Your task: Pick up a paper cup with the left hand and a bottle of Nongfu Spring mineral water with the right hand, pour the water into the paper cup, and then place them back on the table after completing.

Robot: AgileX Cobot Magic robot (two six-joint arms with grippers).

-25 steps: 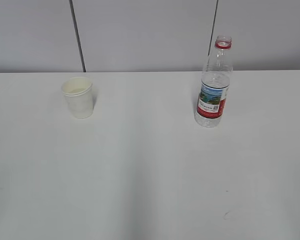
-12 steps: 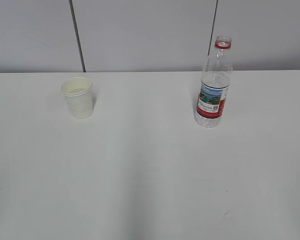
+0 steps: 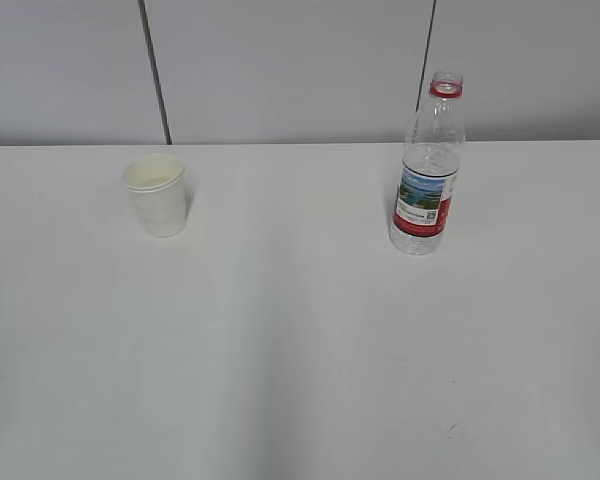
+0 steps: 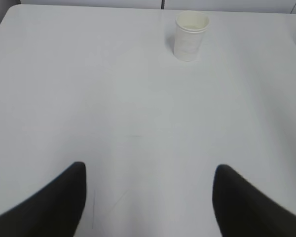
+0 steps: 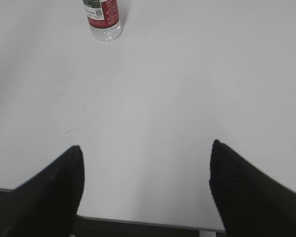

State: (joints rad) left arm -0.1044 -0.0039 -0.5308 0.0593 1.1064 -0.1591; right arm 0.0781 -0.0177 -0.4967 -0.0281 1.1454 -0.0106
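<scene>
Well apart on the white table [image 3: 300, 340], the paper cup [image 3: 157, 194] and the Nongfu Spring water bottle [image 3: 426, 170] both stand upright, with neither arm touching them.

Seen from the exterior view, the cup sits toward the left back of the tabletop and the uncapped bottle, with its red neck ring and red-and-scenic label, toward the right back; clear water [image 3: 417, 240] fills the bottle to just above the label. Over near the front of the table, the left hand's gripper [image 4: 148, 197] is spread wide with nothing between its black fingers [image 4: 54, 202], the cup far ahead of it. Likewise the right hand's gripper [image 5: 145, 190] is spread and empty, the bottle far ahead and to its left.
</scene>
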